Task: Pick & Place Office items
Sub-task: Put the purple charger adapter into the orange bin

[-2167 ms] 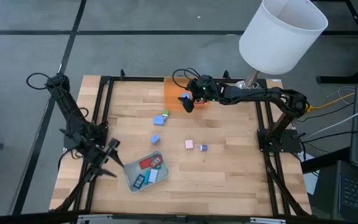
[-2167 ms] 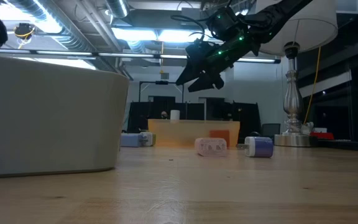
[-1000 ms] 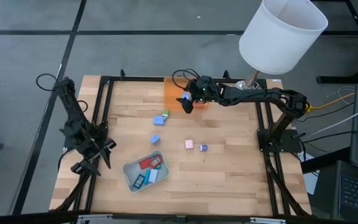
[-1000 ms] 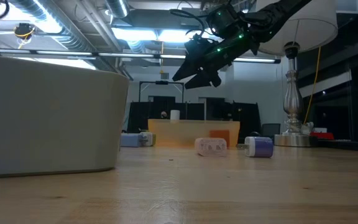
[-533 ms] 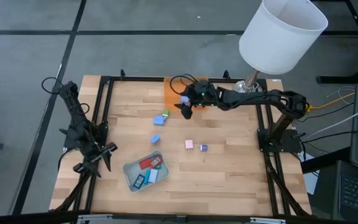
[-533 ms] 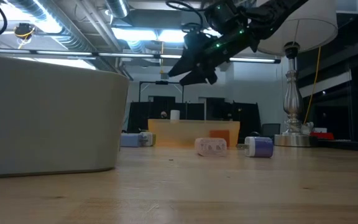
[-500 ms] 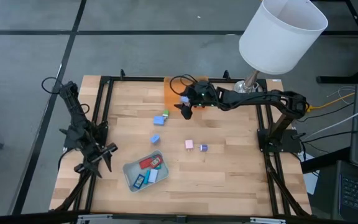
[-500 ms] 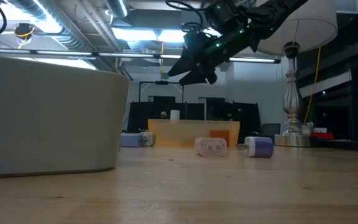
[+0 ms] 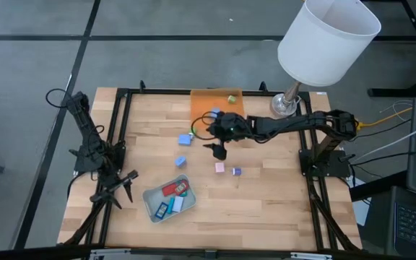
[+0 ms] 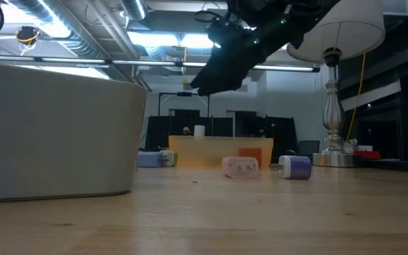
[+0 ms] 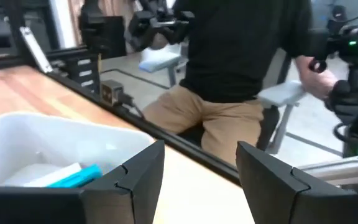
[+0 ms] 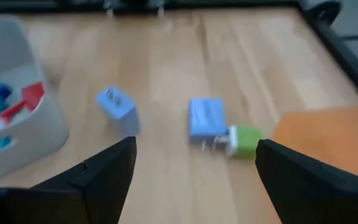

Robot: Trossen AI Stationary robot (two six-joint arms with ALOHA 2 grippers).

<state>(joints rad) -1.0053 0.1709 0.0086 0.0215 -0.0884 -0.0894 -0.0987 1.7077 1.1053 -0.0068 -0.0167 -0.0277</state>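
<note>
Right tool (image 9: 217, 151) hangs above the table (image 9: 266, 202), fingers spread wide, holding nothing. Blue block (image 12: 205, 117) and green block (image 12: 243, 139) lie ahead of it, touching each other.

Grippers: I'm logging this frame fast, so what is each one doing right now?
Left gripper: open, holding nothing, beside the grey tray.
Right gripper: open, empty, above the table beside the blue blocks.
</note>
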